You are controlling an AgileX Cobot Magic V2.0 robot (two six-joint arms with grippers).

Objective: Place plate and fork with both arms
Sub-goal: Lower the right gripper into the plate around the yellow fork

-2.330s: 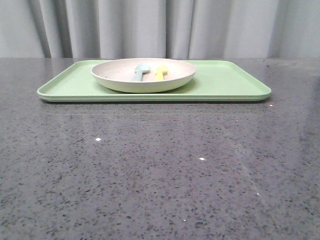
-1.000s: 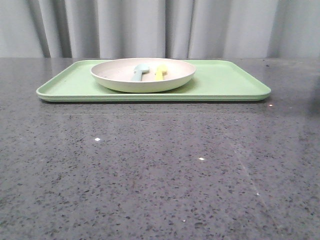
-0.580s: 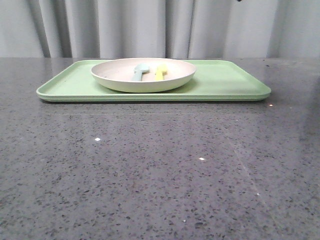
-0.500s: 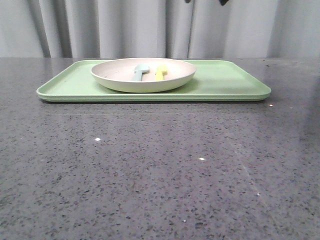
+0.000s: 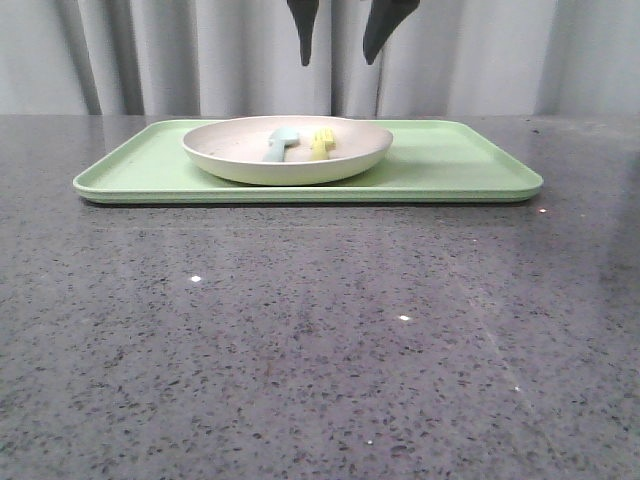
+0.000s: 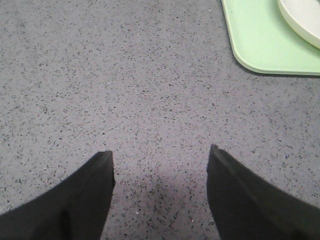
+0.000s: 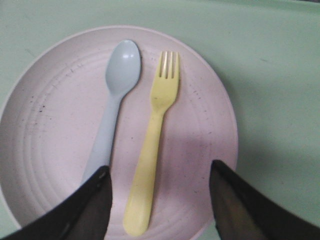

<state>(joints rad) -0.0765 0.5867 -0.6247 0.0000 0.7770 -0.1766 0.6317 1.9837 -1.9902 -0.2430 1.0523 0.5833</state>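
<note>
The right gripper (image 5: 338, 40) is hanging spread open above the plate (image 5: 287, 150), which is sitting on the green tray (image 5: 450, 165) with the yellow fork (image 7: 152, 140) lying beside a pale blue spoon (image 7: 114, 105). The fingers risk pinching the spoon too. The left gripper (image 6: 160, 190) is gaping over bare worktop (image 6: 125, 75).

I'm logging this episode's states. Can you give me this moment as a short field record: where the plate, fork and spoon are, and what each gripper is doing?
plate: on the green tray
fork: lying in the plate, beside the spoon
right gripper: open, above the plate, holding nothing
left gripper: open, over bare countertop beside a tray corner
contact: neither gripper touches anything
</note>
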